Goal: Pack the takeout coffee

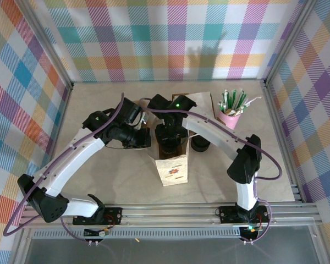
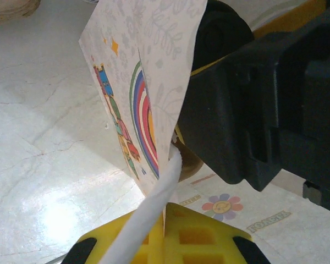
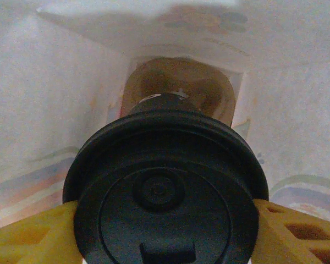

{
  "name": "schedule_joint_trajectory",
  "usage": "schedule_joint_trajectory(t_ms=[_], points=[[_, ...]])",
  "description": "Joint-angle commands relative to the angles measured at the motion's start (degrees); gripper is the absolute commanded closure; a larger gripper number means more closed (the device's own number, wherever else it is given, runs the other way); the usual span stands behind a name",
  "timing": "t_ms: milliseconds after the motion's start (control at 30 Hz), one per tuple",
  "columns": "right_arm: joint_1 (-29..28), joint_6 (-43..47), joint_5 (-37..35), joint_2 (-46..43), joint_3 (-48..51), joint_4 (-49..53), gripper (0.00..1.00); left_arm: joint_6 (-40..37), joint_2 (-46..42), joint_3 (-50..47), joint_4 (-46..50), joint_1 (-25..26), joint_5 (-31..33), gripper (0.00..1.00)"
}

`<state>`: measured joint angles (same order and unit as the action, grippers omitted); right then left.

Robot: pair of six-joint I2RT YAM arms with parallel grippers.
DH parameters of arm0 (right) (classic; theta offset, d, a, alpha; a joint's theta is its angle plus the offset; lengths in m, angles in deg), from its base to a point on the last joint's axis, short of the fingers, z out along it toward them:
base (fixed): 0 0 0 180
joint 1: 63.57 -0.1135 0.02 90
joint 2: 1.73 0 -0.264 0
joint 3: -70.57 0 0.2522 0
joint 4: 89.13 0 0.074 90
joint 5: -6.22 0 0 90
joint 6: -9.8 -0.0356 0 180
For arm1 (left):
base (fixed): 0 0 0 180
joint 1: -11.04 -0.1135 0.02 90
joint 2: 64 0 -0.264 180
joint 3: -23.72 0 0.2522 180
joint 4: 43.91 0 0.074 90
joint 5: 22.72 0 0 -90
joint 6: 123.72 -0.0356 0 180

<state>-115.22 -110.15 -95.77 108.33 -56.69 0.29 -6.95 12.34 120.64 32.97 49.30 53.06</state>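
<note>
The takeout coffee's round black lid [image 3: 165,192] faces the right wrist camera, and the cup body is hidden beneath it. My right gripper [image 3: 165,223] is shut on the coffee, with a yellow finger [image 3: 33,236] on each side of the lid. It holds the cup inside the printed white paper bag [image 1: 171,168], above a brown item in the bag's bottom [image 3: 179,88]. From above, the right gripper [image 1: 170,137] reaches into the bag's mouth. My left gripper [image 2: 166,220] is shut on the bag's wall [image 2: 148,82], at the mouth's left edge [image 1: 146,138].
A stack of black lids [image 1: 200,144] stands just right of the bag. A pink cup [image 1: 229,117] of green and white sticks sits at the back right. The right arm's black body [image 2: 264,110] is close beside the bag. Checked walls surround the table.
</note>
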Motion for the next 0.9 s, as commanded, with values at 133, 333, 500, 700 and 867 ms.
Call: schedule_joint_trajectory(t_ms=[133,333,500,700,867], points=[[0.3,2.8,0.3,1.2,-1.9,2.1,0.79,-0.6,-1.2,1.2,4.0,2.3,2.2,0.94],[-0.9,3.0,-0.2,0.2,-2.1,5.4,0.79,2.8,-2.5,3.5,7.5,5.1,8.2,0.94],[-1.8,4.2,-1.9,-0.3,-1.4,6.0,0.8,3.8,-2.1,3.7,8.8,6.0,10.3,0.79],[-1.8,5.9,-2.1,0.1,-0.9,4.9,0.79,4.2,-1.0,4.4,8.6,7.4,10.6,0.74],[-1.8,6.1,-2.3,0.2,-0.8,3.6,0.79,3.8,-0.5,4.2,7.9,7.6,9.4,0.76]])
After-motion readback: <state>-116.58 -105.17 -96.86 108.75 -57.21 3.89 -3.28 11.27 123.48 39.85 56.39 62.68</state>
